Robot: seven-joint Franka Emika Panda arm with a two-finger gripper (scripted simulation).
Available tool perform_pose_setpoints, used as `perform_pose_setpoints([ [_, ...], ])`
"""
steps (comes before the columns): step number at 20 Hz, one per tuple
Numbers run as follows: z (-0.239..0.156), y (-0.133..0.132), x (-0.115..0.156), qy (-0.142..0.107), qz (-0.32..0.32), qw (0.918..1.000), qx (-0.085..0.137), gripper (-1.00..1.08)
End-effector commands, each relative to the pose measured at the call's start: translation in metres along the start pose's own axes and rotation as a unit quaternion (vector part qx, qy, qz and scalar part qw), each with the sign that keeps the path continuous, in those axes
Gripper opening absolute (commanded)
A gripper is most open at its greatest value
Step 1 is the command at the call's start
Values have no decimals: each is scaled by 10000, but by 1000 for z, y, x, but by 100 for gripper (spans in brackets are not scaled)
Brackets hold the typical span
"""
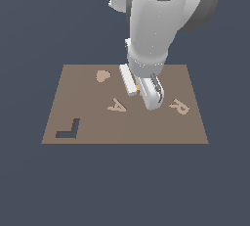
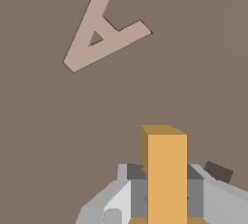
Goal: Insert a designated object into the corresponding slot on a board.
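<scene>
Orange T block (image 2: 166,177) pinched in the tool (image 2: 164,194), crossbar hidden; slot (image 2: 219,172) only a dark corner beside it

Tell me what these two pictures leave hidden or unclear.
- Bright orange block: wrist view's edge cuts it off; exterior view shows a sliver behind the grey gripper.
- Dark sunken slot: only a corner shows past the gripper in the wrist view; the arm covers it in the exterior view.
- Brown square board: its middle is behind the arm.
</scene>
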State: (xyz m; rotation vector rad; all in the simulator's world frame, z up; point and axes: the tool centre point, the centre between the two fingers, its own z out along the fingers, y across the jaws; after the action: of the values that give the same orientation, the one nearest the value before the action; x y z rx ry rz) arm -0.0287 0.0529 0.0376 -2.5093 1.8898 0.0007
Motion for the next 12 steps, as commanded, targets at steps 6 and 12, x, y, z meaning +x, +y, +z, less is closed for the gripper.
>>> perform_pose_setpoints([
  [6,-1,21,-13,-1,1099,9939,4,-100],
  [12,-2,30,-21,-2,1636,9865,4,-100],
])
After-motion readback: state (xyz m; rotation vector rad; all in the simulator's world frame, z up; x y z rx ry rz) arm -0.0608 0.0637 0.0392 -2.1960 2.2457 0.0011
